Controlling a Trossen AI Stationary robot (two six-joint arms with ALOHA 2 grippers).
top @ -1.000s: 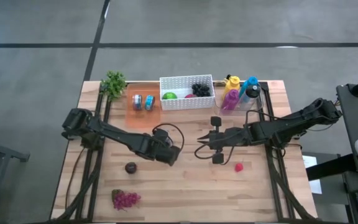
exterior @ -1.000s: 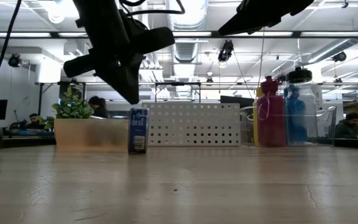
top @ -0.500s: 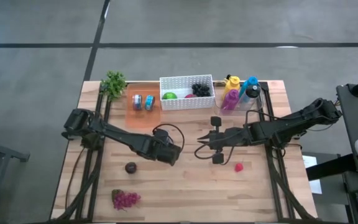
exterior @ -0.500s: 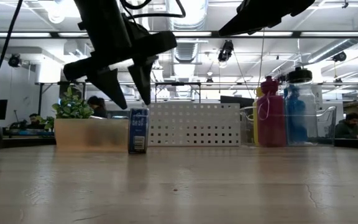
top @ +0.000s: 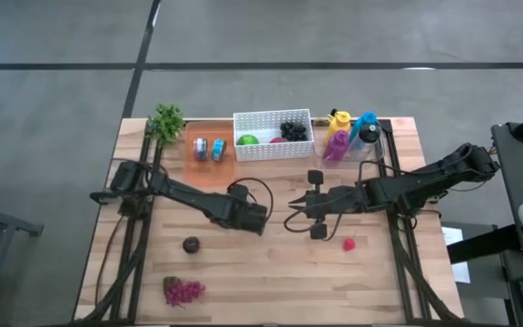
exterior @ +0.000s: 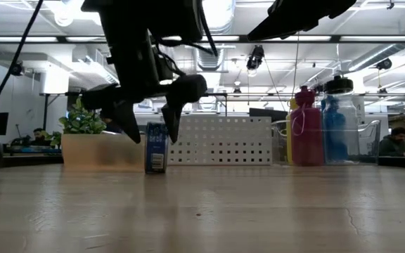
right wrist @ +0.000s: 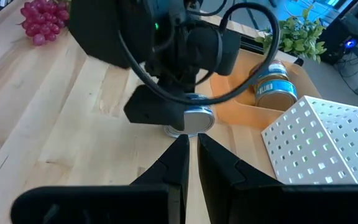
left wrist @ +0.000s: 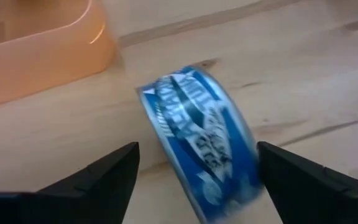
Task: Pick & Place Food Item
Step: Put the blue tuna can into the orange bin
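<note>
A large open hall is seen behind the table in the low view, with bright ceiling lights, ducting and distant desks; a pale wooden table [top: 271, 272] with visible grain fills the high view, standing on grey concrete floor crossed by dark seams.

A white perforated basket [top: 272, 134] stands at the far edge, with a green fruit, dark grapes and something red inside; an orange tray [top: 209, 156] lies just beside it, holding two cans; a clear bin of coloured bottles [top: 350, 136] stands on the basket's other side; a small green plant [top: 165, 121] sits at the far left corner.

The left gripper [top: 254, 218] is held low near the table's middle, its fingers spread wide on either side of a blue can [left wrist: 199, 143] that lies on its side on the wood just outside the orange tray; nothing is gripped, a gap showing on the left side in the left wrist view.

The right gripper [top: 296, 213] is held near the table's middle, facing the left one, its fingers nearly closed on nothing.

Red grapes [top: 183, 291] lie near the front left; a dark round fruit [top: 191, 243] lies between them and the left gripper; a small red fruit [top: 349, 243] lies near the right gripper.
</note>
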